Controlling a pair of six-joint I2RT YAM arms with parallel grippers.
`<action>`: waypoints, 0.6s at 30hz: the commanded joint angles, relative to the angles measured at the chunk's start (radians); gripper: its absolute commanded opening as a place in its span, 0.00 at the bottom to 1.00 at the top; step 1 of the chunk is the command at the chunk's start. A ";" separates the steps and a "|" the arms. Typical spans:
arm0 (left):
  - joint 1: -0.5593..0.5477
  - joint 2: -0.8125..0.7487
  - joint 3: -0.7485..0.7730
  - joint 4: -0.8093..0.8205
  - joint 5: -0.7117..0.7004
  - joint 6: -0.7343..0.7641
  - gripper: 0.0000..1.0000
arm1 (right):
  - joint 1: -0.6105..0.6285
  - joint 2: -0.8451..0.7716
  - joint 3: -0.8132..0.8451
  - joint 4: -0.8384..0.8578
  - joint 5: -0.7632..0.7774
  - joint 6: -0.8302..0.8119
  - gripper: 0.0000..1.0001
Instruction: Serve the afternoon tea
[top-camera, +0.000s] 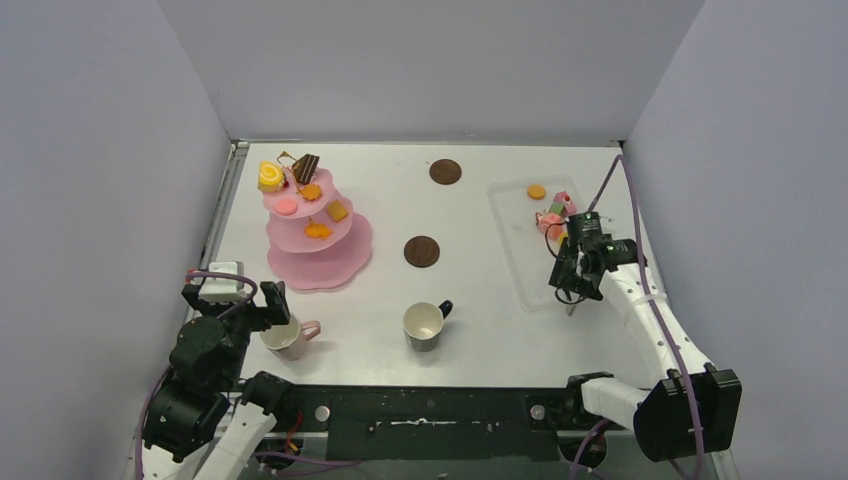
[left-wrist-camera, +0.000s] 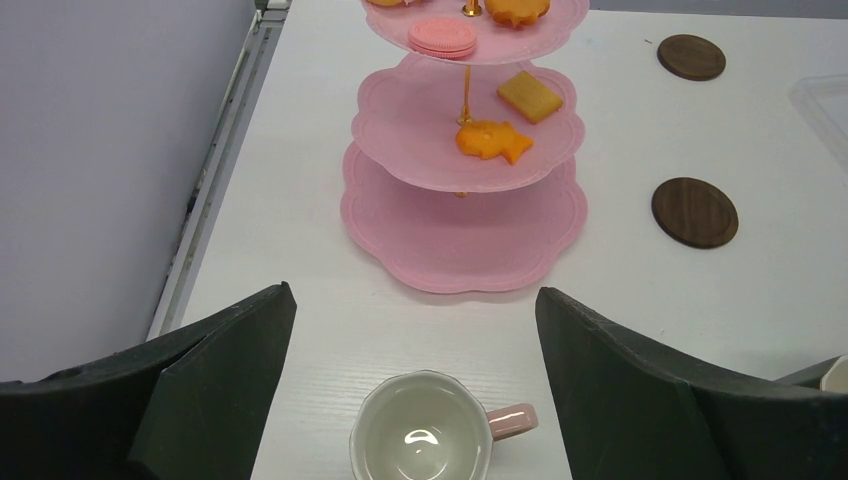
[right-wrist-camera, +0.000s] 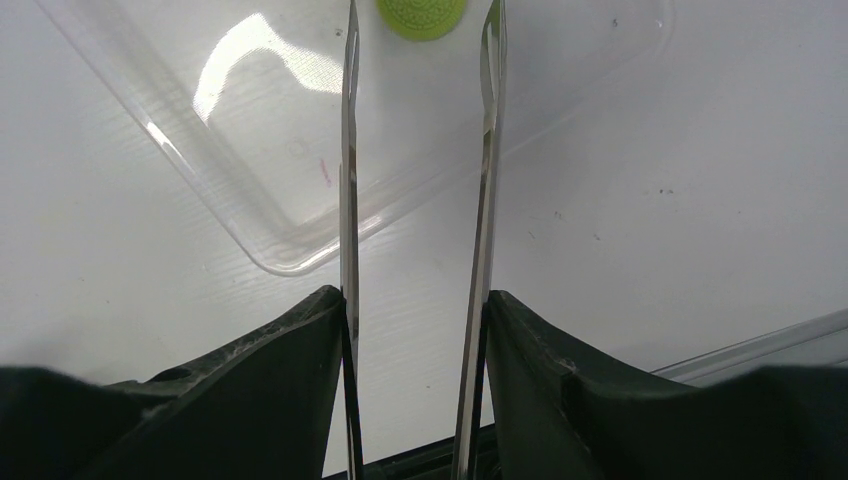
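The pink three-tier stand (top-camera: 318, 240) stands at the left and carries several toy pastries (top-camera: 300, 180). It also shows in the left wrist view (left-wrist-camera: 465, 225). The pink mug (top-camera: 288, 338) stands upright near the front left. My left gripper (top-camera: 265, 310) is open, and its fingers are well above the mug (left-wrist-camera: 425, 440). The black mug (top-camera: 425, 326) stands at the front centre. Two brown coasters (top-camera: 421, 251) (top-camera: 445, 171) lie bare in the middle and at the back. My right gripper (top-camera: 575, 280) is shut on the metal tongs (right-wrist-camera: 485, 150).
A clear plastic tray (top-camera: 525, 255) on the right holds several more pastries (top-camera: 553, 215) at its far end. In the right wrist view the tong tips reach over the tray (right-wrist-camera: 200, 170) toward a green pastry (right-wrist-camera: 420, 12). Grey walls close in the table on three sides.
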 joint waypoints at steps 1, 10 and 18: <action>-0.001 0.006 0.018 0.050 0.009 0.007 0.89 | -0.033 -0.022 -0.016 0.060 -0.038 -0.022 0.51; -0.001 0.005 0.017 0.051 0.010 0.005 0.89 | -0.072 0.005 -0.044 0.090 -0.072 -0.012 0.51; -0.001 0.003 0.018 0.047 0.003 0.006 0.89 | -0.073 0.040 -0.037 0.110 -0.042 -0.025 0.50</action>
